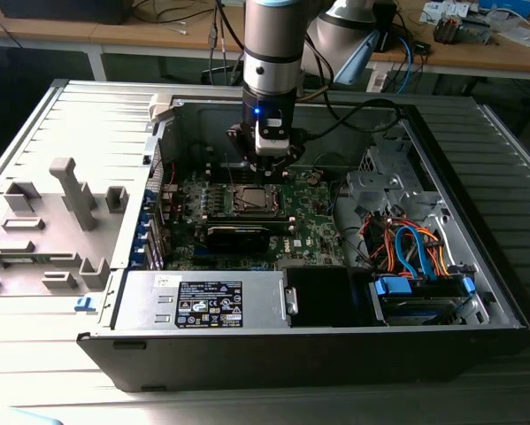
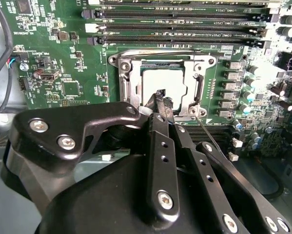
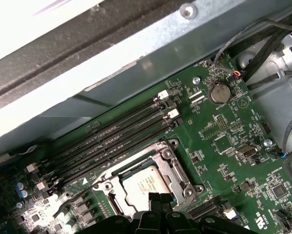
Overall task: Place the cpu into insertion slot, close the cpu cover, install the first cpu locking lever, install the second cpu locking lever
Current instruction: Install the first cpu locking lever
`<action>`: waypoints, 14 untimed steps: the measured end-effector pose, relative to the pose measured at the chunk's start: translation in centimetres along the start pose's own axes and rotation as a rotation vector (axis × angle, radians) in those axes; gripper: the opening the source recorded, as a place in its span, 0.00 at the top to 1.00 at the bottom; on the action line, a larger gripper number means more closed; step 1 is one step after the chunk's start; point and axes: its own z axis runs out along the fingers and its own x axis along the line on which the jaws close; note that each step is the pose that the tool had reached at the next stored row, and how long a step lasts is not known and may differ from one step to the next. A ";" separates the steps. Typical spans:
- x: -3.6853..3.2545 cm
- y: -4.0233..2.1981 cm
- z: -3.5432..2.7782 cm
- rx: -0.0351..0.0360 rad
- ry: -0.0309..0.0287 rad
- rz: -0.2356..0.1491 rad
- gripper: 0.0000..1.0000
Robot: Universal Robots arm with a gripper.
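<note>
The cpu (image 2: 161,84) lies flat in the socket on the green motherboard, its pale metal top showing in both wrist views (image 3: 145,187). The silvery cpu cover (image 2: 130,83) lies down around it as a frame (image 3: 177,170). A thin locking lever rod (image 2: 204,129) runs out from the socket corner near the fingers. My gripper (image 2: 160,99) hovers just over the socket's edge with its black fingertips (image 3: 158,198) pressed together and nothing between them. In the exterior view the gripper (image 1: 269,166) hangs straight above the socket (image 1: 254,199).
Memory slots (image 2: 184,27) run along one side of the socket. A black card (image 1: 238,235) stands on the board by the socket. The power supply (image 1: 207,301), drive bay with blue and orange cables (image 1: 415,252) and the case walls (image 1: 158,115) hem in the board.
</note>
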 end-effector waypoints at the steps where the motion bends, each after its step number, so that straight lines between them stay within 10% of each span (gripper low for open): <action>1: 0.00 0.00 0.00 -0.0001 -0.0001 -0.003 0.89; 14: 0.00 0.00 0.00 -0.0007 -0.0009 -0.024 0.89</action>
